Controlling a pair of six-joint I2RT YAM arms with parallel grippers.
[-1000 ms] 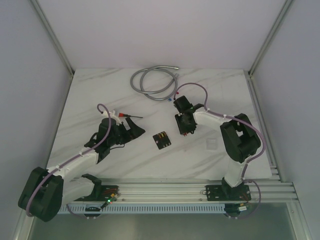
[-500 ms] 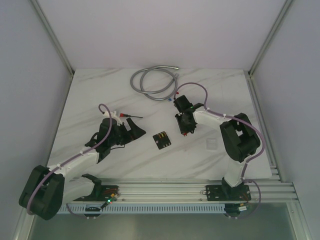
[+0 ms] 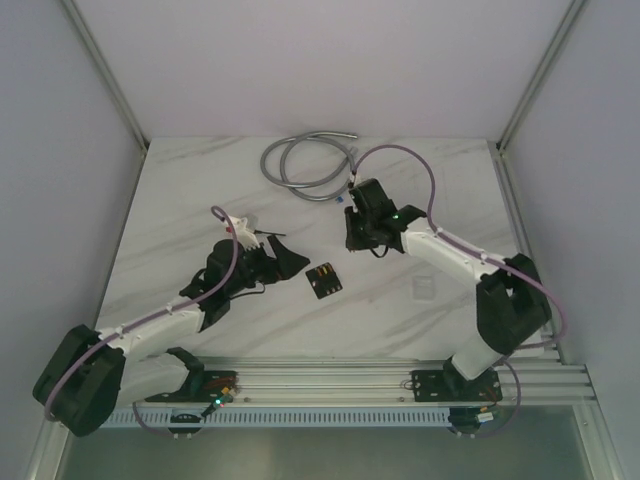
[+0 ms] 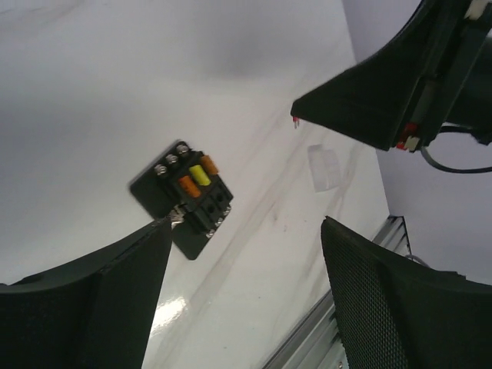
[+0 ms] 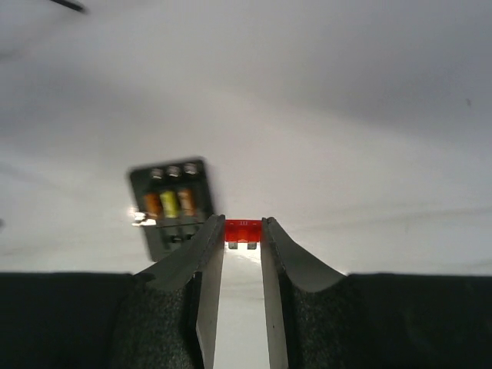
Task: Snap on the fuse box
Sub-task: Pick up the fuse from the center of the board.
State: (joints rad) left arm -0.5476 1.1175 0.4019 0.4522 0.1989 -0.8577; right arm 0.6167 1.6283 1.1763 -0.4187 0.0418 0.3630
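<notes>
currently: fuse box (image 3: 323, 281) flat at middle of bench (image 3: 460, 190), skewed to near edge. left jaws wide apart, empty, just left of box, judged nearer. right jaws clamped on red fuse (image 5: 243, 233), beyond box toward far-right corner.

Your table (image 3: 190, 190): white marble-pattern top, grey veins. Back wall (image 3: 320, 60): plain, pale lilac-white; side walls (image 3: 50, 220) alike. Two aluminium posts (image 3: 105, 75) at the far corners. Slotted aluminium rail (image 3: 330, 375) along your near edge. Light: soft, even.
</notes>
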